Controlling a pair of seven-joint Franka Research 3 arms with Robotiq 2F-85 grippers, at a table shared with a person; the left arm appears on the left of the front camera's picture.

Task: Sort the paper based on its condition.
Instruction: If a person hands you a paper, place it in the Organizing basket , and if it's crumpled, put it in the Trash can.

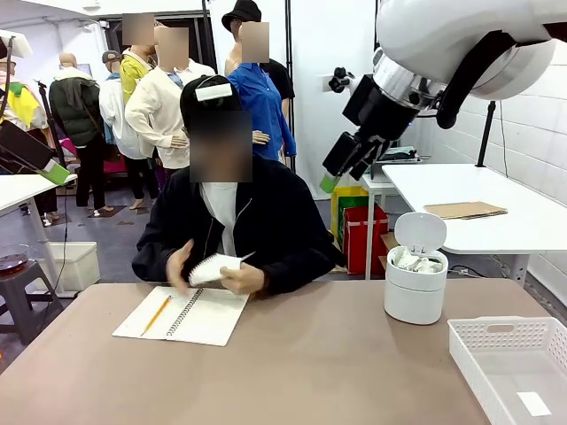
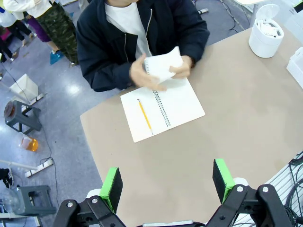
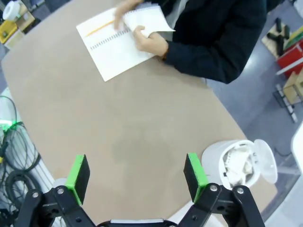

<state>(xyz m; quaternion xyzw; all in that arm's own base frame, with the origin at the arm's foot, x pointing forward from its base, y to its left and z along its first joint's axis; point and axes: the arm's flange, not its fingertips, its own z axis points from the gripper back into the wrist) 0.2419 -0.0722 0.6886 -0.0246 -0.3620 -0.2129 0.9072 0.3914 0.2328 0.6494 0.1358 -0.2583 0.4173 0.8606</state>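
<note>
White paper (image 1: pixel 213 268), white notebook (image 1: pixel 209 320), yellow pencil (image 1: pixel 156 315), white bin (image 1: pixel 415 299), tan table (image 1: pixel 337 363), navy jacket (image 1: pixel 285 221)

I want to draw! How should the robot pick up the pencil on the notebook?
Probably best to grip the pencil at its middle, coming straight down from above and pinching across its thin shaft. It lies flat on the open notebook, so only its long sides are free.

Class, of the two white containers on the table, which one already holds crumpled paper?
The round white plastic bin with its flip lid raised: wrinkled white paper lumps show inside. The rectangular white perforated basket beside it shows no lumps.
</note>
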